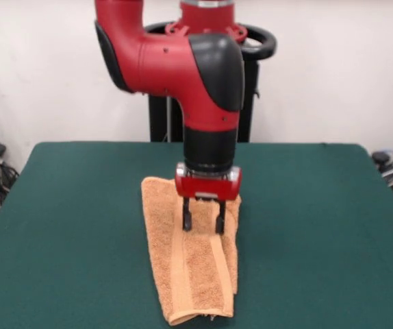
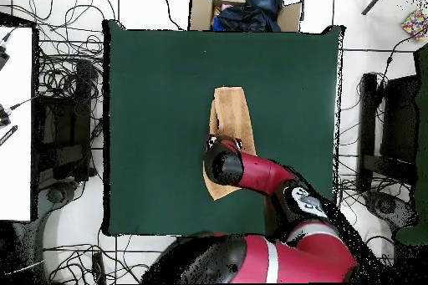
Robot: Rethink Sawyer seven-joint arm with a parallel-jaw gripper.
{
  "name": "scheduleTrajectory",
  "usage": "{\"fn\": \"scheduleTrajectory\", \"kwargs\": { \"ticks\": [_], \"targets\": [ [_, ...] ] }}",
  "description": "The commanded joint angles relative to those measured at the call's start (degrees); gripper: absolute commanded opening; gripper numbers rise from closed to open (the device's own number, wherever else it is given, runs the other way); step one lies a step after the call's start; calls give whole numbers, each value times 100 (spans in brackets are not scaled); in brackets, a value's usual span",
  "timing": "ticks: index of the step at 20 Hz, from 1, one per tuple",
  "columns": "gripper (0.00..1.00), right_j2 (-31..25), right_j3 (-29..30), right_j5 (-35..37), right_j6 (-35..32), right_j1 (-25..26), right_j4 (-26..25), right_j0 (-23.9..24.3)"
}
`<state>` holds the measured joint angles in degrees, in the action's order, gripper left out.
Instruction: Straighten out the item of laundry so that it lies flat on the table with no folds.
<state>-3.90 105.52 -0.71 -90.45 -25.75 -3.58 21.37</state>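
Currently the pincer is hanging just above the towel with its two fingers spread apart, gripping nothing. Towel is lying mid-tabletop as a long narrow strip, running from the robot's side toward the front camera, one long edge folded over onto itself. Overhead, the arm is covering the strip's robot-side end.

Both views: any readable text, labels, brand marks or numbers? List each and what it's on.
None readable.
Arm: white patches on a black link in the overhead view, too blurred to read.
Towel: no print visible.
Table: plain green cloth.
Cardboard box beyond the table: no legible marking.
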Motion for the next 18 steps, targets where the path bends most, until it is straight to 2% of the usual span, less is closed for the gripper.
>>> {"fn": "scheduleTrajectory", "kwargs": {
  "ticks": [1,5,12,13,15,18],
  "targets": [
    [100,50,-869,-337,-1148,713,433,-208],
    [100,-222,-1089,-276,-977,959,334,-36],
    [100,-27,-1152,-451,-1052,1017,409,-193],
    [0,38,-1151,-443,-1086,1008,462,-242],
    [0,130,-1010,-342,-1093,754,449,-259],
    [0,-232,-767,-95,-917,472,183,168]
  ]
}}
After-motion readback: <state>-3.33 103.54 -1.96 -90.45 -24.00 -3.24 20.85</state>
